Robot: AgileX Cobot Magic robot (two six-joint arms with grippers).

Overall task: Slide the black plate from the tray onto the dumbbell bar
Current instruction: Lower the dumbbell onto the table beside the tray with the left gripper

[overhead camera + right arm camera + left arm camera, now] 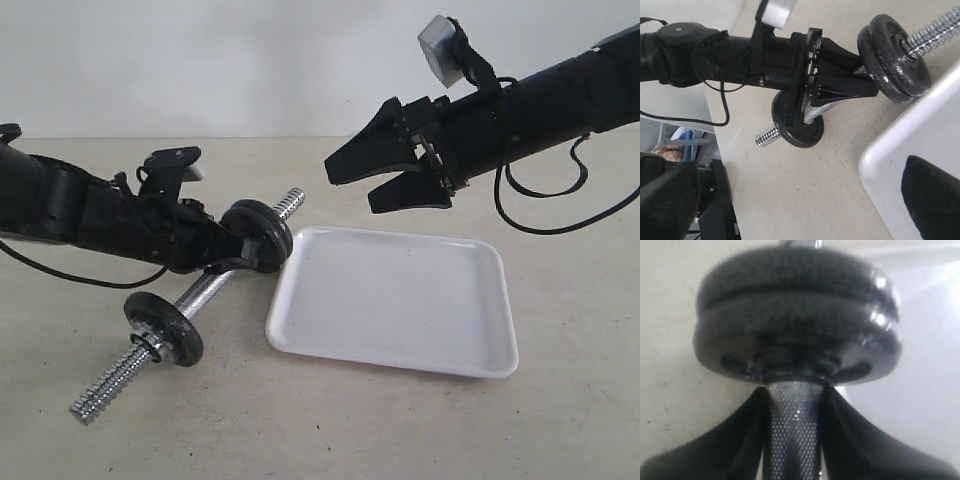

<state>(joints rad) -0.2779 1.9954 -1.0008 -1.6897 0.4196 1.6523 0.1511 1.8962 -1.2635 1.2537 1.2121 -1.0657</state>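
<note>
So the plate point(264, 234) is off the tray point(400, 300) and on the bar point(205, 292). It sits up by the far threaded end, just beside the tray's corner, pressed against a second black disc point(875, 47). Honestly can't tell which of the two is which, they look the same from every angle.

The left gripper point(228, 250) has its fingers point(742, 435) either side of the knurled bit of the bar, right under that pair. The gap is narrow, but the left wrist view is so close and blurry I can't tell if it's actually pinching the bar or only flanking it. That arm also hides a stretch of the bar in the exterior view.

The right gripper point(352, 185) hangs over the tray with its jaws spread wide, holding nothing. In its own wrist view the fingers are just dark blobs at the edges.

The near end of the bar has another disc with a silver nut point(170, 330), half hidden behind the left gripper from the right wrist.
</note>
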